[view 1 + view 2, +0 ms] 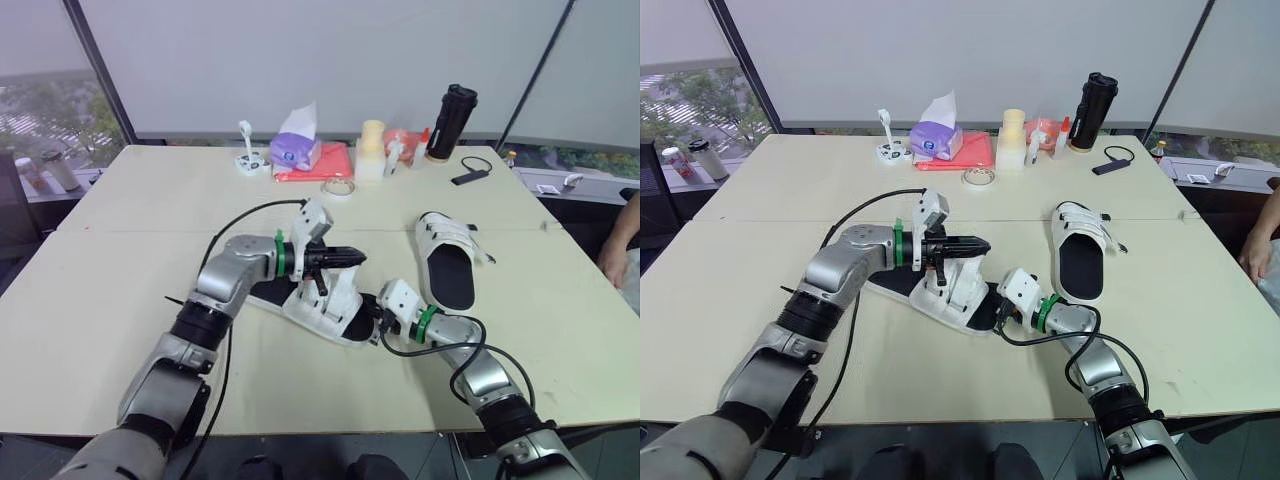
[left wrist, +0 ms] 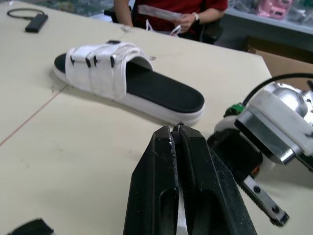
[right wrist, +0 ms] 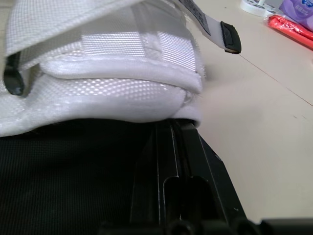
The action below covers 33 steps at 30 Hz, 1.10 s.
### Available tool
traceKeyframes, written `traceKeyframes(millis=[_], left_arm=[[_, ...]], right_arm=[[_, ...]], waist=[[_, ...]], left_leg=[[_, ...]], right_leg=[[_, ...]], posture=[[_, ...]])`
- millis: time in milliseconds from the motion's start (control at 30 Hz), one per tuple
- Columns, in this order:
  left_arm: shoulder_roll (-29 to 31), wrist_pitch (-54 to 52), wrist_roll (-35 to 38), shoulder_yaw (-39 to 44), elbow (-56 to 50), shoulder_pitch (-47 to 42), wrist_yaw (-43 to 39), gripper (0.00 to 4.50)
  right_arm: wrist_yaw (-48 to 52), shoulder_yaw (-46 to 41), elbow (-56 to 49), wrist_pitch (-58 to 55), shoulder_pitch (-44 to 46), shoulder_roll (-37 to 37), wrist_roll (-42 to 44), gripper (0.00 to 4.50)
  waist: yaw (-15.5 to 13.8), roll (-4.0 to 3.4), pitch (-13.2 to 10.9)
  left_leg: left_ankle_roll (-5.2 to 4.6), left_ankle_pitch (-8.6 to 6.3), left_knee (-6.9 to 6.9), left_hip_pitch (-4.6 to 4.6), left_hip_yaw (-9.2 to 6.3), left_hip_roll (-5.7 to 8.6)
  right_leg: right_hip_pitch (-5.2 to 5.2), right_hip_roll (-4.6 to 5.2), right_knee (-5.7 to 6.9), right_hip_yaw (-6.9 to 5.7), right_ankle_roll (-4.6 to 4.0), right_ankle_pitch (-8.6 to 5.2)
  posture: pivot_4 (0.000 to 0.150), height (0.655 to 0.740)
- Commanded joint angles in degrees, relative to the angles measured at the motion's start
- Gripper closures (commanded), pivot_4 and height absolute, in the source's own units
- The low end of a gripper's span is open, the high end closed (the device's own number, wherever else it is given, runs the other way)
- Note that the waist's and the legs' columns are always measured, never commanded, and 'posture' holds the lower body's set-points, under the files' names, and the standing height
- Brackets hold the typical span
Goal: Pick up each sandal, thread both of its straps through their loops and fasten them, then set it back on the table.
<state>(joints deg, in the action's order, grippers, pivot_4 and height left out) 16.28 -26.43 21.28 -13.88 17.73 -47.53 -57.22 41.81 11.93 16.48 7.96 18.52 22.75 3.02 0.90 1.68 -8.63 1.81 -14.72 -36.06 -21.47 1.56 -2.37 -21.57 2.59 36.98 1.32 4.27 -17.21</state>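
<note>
Closing on the near sandal (image 1: 322,300), your left gripper (image 1: 358,257) hovers just above its raised upper, fingers pressed together; whether any webbing is caught between them cannot be told. Your right gripper (image 3: 172,128), fingers likewise pressed together, lies on the black footbed at the sandal's right-hand end, tips tucked against the white padded band. A loose strap (image 3: 208,22) with a black tip trails free off that sandal's upper, so threading looks unfinished.

Judged from this, you do best to keep the right gripper pinning the sole flat while the left takes the strap close to its tip and feeds it along the strap's own line, not upward, or the sandal may tip.

Bare table (image 1: 130,250) lies open to the left of the sandal and on its near side. The second sandal (image 1: 447,260) sits well apart beyond its right end, a black cable (image 1: 240,215) arcs behind it, and a person's hand (image 1: 615,262) rests farther right
</note>
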Motion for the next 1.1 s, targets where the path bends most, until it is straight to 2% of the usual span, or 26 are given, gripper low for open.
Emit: traceKeyframes(millis=[33, 333, 733, 1100], left_arm=[[-0.84, 2.13, 0.87, 3.20, -1.05, -2.39, -0.46, 4.47], [-1.39, 4.78, -3.79, 2.92, 7.26, -4.18, 0.53, 4.47], [-3.11, 20.97, -14.50, -2.14, 20.96, -6.71, -3.80, 4.47], [-3.48, 21.10, -21.87, -4.55, 31.24, -9.24, -2.26, 4.47]], right_arm=[[-0.23, 1.94, 4.43, -3.58, -3.48, 0.46, -3.09, 4.50], [-0.58, 2.13, 3.88, -3.88, -3.87, 0.39, -2.98, 4.50], [-0.77, 2.32, 2.92, -4.12, -4.43, 0.37, -3.05, 4.50], [-1.49, 2.26, 1.82, -4.58, -5.36, 0.41, -2.84, 4.50]], waist=[[-0.03, 0.01, 0.00], [-0.03, 0.02, -0.02], [-0.13, 0.04, -0.02], [-0.15, 0.10, 0.03]], left_leg=[[0.00, 0.00, 0.00, -0.01, 0.00, 0.00], [0.00, 0.00, -0.01, -0.02, 0.00, 0.01], [0.00, 0.00, 0.01, -0.03, 0.00, 0.01], [-0.01, -0.01, 0.01, -0.02, -0.01, 0.02]], right_leg=[[0.00, 0.00, 0.00, 0.00, 0.00, 0.00], [-0.01, -0.01, 0.00, -0.01, 0.00, 0.00], [-0.02, 0.03, -0.02, -0.02, -0.01, -0.01], [0.01, 0.01, -0.06, -0.04, 0.00, -0.01]], posture=[[0.150, 0.7400], [0.150, 0.7400], [0.150, 0.7400], [0.150, 0.7400]])
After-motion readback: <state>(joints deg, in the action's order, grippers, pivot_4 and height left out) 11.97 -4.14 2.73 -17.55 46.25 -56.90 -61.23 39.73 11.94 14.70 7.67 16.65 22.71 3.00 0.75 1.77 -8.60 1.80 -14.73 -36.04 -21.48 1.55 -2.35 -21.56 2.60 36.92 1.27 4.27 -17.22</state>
